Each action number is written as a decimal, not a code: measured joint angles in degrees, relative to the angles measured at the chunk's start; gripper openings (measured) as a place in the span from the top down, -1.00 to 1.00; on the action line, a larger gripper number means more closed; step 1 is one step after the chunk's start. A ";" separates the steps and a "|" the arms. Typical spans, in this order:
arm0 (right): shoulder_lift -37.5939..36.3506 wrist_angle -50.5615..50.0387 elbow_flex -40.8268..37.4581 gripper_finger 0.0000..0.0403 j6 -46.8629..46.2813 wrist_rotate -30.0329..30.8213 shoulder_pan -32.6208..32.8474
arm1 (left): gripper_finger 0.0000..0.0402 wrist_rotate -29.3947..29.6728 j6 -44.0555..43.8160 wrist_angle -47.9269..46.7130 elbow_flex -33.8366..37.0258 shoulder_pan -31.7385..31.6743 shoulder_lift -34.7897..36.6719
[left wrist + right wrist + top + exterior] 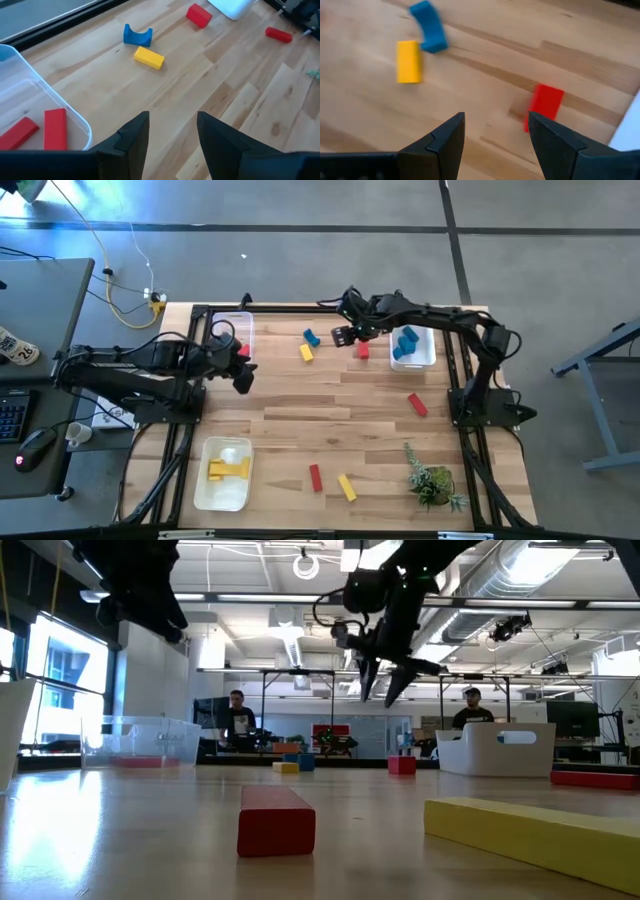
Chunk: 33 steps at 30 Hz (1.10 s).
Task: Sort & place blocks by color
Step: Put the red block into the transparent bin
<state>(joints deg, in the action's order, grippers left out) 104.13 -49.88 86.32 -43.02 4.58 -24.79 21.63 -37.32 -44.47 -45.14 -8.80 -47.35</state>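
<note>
Blocks (417, 404) lie scattered on my worktop (330, 420) seen from above; my right hand (345, 335) hangs beside a red cube (363, 351), fingers apart, empty. Low down, it hovers clear. My left hand (170, 135), fingers apart, sits by the bin (30, 100) holding red bars (55, 129).

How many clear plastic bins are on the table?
3: one at the far left holding red blocks, one at the far right holding blue blocks, one at the near left holding yellow blocks.

red blocks (417, 404): 5 (two binned) | yellow blocks (346, 487): 2 loose, rest binned | blue blocks (311, 337): 1 loose, rest binned | bins (222, 495): 3 | plant (432, 479): 1
</note>
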 joint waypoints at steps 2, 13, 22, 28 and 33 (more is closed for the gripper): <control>1.22 -0.76 0.00 -0.01 -0.68 0.04 -0.76 | 0.24 0.02 0.00 0.08 0.01 -0.53 0.00; 7.43 -3.68 0.00 -0.01 -1.61 0.86 -3.37 | 0.24 0.02 0.49 1.05 0.01 -1.42 0.00; 10.91 -5.97 -0.02 -0.01 -1.76 0.07 -4.93 | 0.24 0.02 1.57 1.05 0.01 -1.42 0.00; 12.56 -5.78 -0.04 -0.01 -1.30 -0.63 -5.16 | 0.24 0.11 1.57 1.09 0.01 -1.42 0.00; 13.93 -5.05 -0.04 -0.01 -0.42 -2.50 -5.75 | 0.24 1.08 1.57 1.18 0.01 -1.42 -0.01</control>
<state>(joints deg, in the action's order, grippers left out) 118.06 -54.93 86.28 -43.44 2.08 -30.53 22.71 -35.75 -43.29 -45.12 -10.22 -47.36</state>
